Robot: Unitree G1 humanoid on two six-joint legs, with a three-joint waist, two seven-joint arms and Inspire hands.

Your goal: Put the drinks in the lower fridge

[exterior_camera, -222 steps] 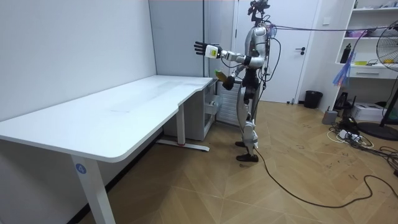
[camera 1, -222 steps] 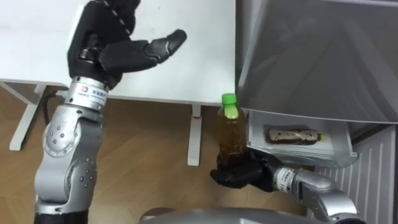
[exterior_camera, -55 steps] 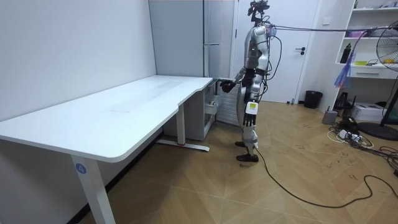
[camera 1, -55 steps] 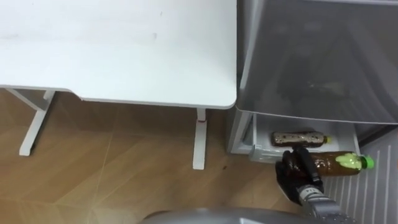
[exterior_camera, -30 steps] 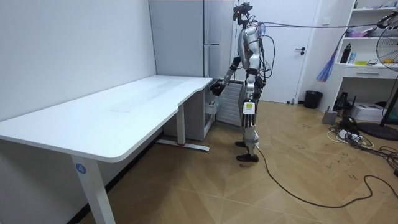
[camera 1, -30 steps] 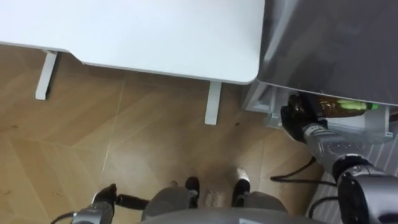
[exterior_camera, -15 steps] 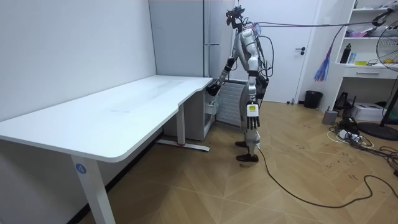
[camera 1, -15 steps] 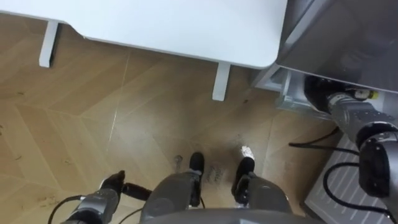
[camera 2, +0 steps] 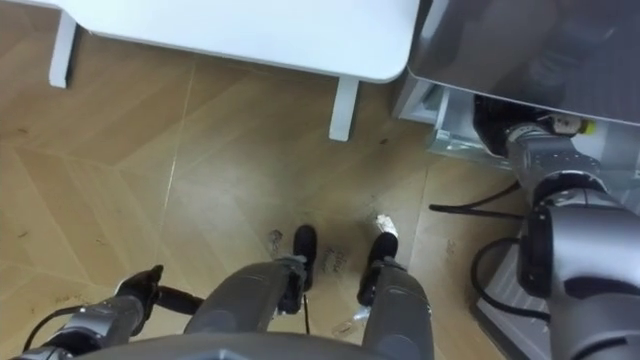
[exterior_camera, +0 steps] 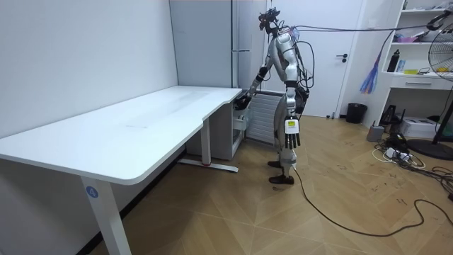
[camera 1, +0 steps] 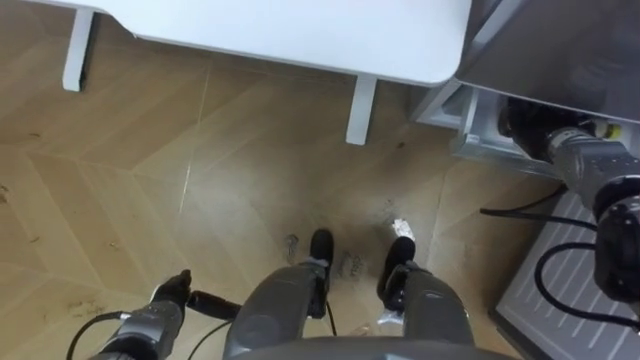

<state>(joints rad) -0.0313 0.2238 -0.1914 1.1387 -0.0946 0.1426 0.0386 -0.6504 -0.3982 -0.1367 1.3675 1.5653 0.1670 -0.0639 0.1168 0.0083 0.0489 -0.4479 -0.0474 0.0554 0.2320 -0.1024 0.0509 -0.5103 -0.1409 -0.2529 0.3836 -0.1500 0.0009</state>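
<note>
The robot is standing on the wooden floor (camera 1: 250,180) in front of the fridge (camera 1: 560,50), leaning a little toward it, as the room view is showing. Its right arm is reaching forward and down, and the right hand (camera 1: 525,120) is sitting inside the white drawer (camera 1: 472,135) at the bottom of the fridge. The fridge's grey front is overhanging the hand and covering its fingers, so I cannot tell whether they are apart, together or clamped on anything. Just beside that hand's wrist, on its far right and within the drawer, the yellow-green end of a bottle (camera 1: 604,130) is peeking out; the rest of the bottle is lying hidden by the wrist and the overhang. The table (camera 1: 300,25) is lying to the left of the right hand, its corner close to the drawer. The left hand (camera 1: 172,292) is hanging low at the robot's side, well apart from the drawer, with its fingers loose and straight, holding nothing.
</note>
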